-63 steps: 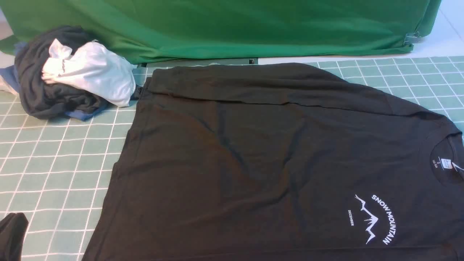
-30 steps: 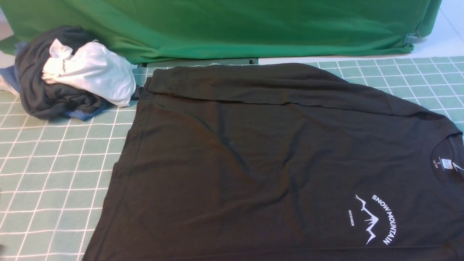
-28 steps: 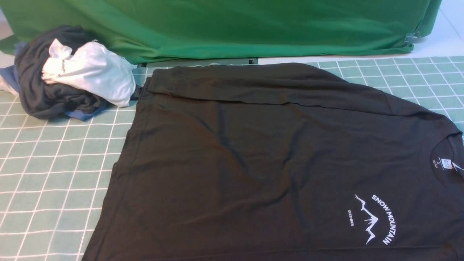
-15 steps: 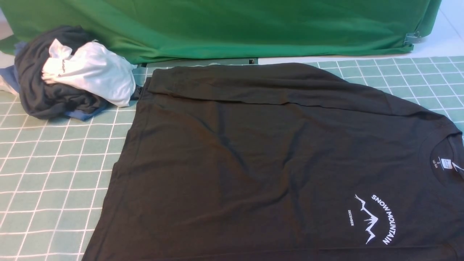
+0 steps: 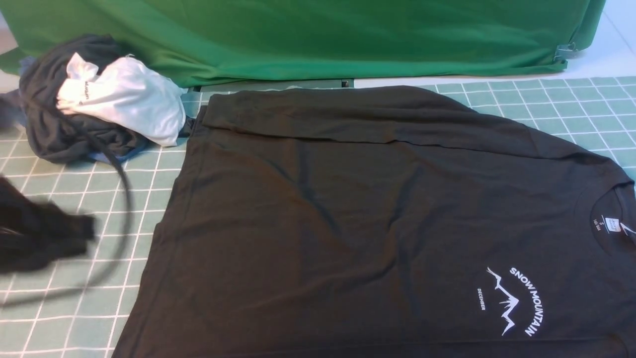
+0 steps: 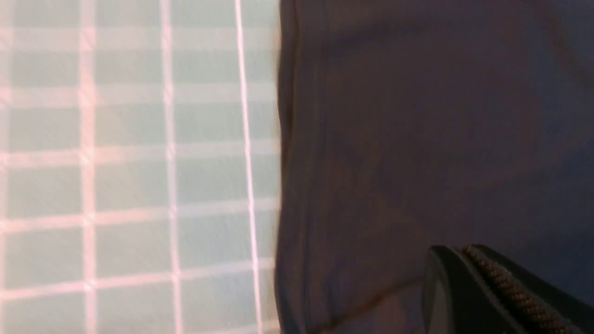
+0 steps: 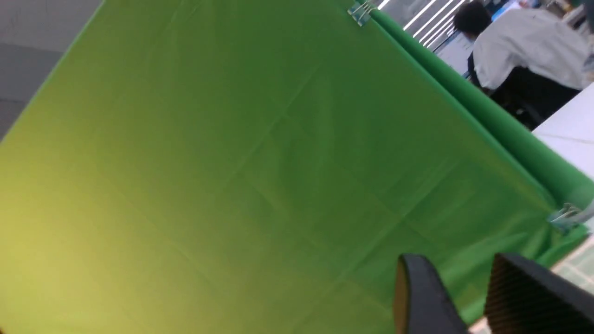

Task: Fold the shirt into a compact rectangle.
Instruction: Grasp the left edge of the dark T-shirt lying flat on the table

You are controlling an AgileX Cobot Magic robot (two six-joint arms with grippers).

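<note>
left gripper (image 6: 464, 260) jaws pressing together, gripping nothing, hanging over the shirt (image 6: 417, 139) by its edge | right gripper (image 7: 457, 273) jaws standing apart, empty, facing the green backdrop (image 7: 232, 162) | shirt lying spread flat on the grid mat (image 5: 64, 209), collar pointing right, far side folded over | garment heap (image 5: 99, 104) sitting just beside its far-left corner

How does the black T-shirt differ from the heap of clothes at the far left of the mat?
The T-shirt lies spread out nearly flat; the heap is bunched up. The T-shirt is one black garment with a white print; the heap mixes dark, white and blue pieces. The T-shirt takes far more room than the heap. Both rest on the green grid mat.
</note>
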